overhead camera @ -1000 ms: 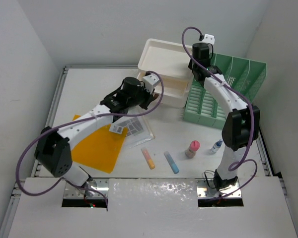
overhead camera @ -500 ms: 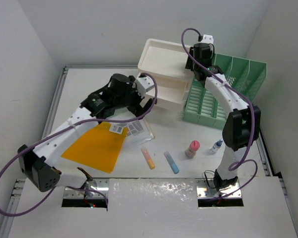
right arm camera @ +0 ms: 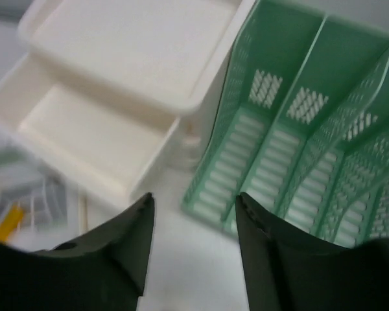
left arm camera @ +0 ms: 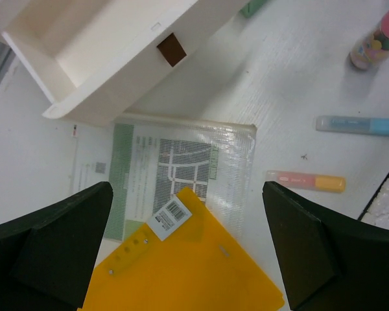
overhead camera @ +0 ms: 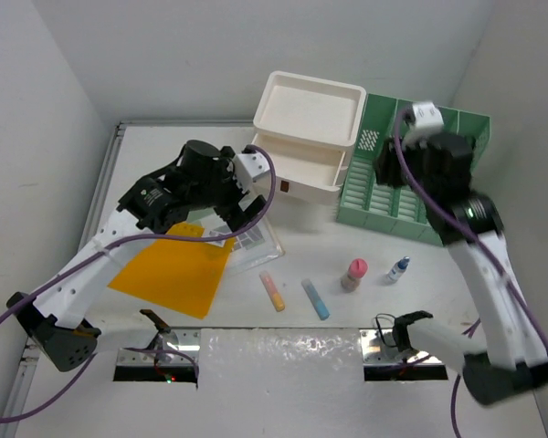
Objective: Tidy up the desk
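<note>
Worktop (overhead camera: pixel 146 146) rigid, fixed; yellow folder (overhead camera: pixel 164 274) looked thin, slippery: pinch edge. Left claw (left arm camera: pixel 188 220), right claw (right arm camera: pixel 193 223) gaped empty.

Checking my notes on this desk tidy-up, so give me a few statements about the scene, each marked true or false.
The left gripper is open and empty. True.
The yellow folder stands in the green file rack. False: it lies flat on the desk.
The white drawer box has a drawer pulled out. True.
The orange marker and blue marker lie in that drawer. False: both lie on the desk.
</note>
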Controlling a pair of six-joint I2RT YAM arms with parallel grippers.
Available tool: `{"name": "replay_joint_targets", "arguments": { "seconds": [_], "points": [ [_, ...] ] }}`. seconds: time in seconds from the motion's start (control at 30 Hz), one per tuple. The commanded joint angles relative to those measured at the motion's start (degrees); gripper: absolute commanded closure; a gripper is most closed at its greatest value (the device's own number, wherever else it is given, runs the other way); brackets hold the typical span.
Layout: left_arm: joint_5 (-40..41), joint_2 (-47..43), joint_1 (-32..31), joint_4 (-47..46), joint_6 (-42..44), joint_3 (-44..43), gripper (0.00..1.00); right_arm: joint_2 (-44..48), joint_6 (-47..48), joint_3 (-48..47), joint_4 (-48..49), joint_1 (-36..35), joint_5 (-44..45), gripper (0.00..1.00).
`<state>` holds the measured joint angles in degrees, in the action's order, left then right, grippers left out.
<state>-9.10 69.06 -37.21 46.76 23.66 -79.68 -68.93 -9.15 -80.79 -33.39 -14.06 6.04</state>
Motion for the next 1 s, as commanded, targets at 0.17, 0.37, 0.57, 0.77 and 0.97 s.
{"name": "replay_joint_targets", "arguments": {
  "seconds": [0.17,0.37,0.57,0.77,0.97],
  "points": [
    [-6.10,0.20,-0.32,-1.67,-0.10,1.01,0.00,24.00,-5.88,30.76,-6.16,-1.05,-20.70,0.11],
    [-7.33,0.90,-0.41,-4.40,-1.68,3.21,0.00,27.18,-4.92,36.48,-10.56,-1.14,-20.80,0.03],
    [-4.79,2.05,-0.41,-4.05,-0.90,2.78,0.00,27.26,-5.97,42.02,-8.28,-2.11,-21.07,0.04],
    [-2.59,3.71,-0.41,-3.79,-0.11,2.07,0.00,25.16,-6.41,45.72,-6.61,-4.74,-16.33,0.06],
    [-3.38,4.95,-0.41,-2.91,0.51,0.67,0.00,21.30,-7.73,48.53,-1.42,-6.85,-12.99,0.22]
  ]
}}
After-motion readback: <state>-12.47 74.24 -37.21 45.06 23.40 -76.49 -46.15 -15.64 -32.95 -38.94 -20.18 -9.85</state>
